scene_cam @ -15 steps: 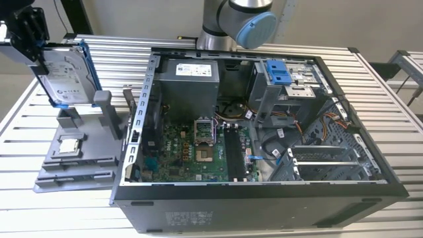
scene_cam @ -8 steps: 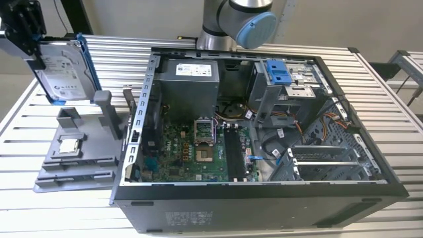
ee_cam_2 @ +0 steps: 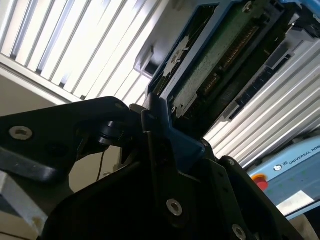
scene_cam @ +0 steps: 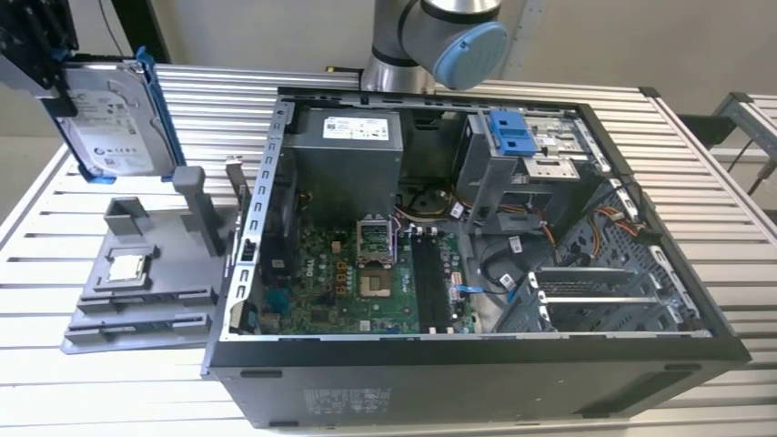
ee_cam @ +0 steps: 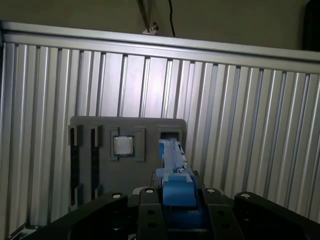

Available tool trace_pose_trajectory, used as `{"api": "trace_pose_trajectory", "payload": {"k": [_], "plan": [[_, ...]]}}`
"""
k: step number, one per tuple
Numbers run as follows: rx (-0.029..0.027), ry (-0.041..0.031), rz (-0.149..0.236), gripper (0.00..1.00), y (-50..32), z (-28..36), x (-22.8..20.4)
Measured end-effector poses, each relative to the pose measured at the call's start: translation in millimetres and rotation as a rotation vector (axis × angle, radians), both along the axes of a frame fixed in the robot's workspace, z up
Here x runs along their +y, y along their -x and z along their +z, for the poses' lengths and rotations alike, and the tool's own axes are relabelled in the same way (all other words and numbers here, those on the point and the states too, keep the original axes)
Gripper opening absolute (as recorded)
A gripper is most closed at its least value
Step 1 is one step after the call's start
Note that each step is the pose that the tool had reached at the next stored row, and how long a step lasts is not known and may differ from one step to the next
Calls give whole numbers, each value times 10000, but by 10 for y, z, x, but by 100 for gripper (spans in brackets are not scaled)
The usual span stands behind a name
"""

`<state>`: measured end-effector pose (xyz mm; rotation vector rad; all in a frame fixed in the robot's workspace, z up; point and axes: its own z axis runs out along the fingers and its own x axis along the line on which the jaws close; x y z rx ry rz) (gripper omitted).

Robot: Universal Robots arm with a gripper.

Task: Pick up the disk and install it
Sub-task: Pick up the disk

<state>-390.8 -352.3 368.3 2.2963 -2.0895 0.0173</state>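
Silver-grey disk (scene_cam: pixel 109 123): white label facing the camera, blue rails on its long edges. It is held on edge and slightly tilted, in the air at the exterior view's far left, above the far end of the grey holder (scene_cam: pixel 134 300) and not touching it. The second wrist view shows its other face with a green circuit board (ee_cam_2: pixel 220 55).

Gripper (scene_cam: pixel 51 77): black, jaws closed on the disk. In the first wrist view the disk's blue rail (ee_cam: pixel 173 155) sits clamped between the two fingers (ee_cam: pixel 176 212).

Grey holder: a moulded tray lying flat on the slatted aluminium table (scene_cam: pixel 73 382), at the left of the computer case (scene_cam: pixel 486 382). A small square processor chip (scene_cam: pixel 126 266) rests in one of its pockets.

Computer case: black tower lying on its side, open on top, well apart from the disk. Inside are a green motherboard (scene_cam: pixel 352 273) and, at the far side, a bright-blue latch piece (scene_cam: pixel 515 132) on the drive cage.

Arm (scene_cam: pixel 456 36): a grey joint with a blue cap, beyond the case.
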Motion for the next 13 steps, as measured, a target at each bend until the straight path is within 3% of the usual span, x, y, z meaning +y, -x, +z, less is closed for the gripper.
{"api": "trace_pose_trajectory", "payload": {"k": [13], "plan": [[0, 0, 0, 0, 0, 205, 0]]}}
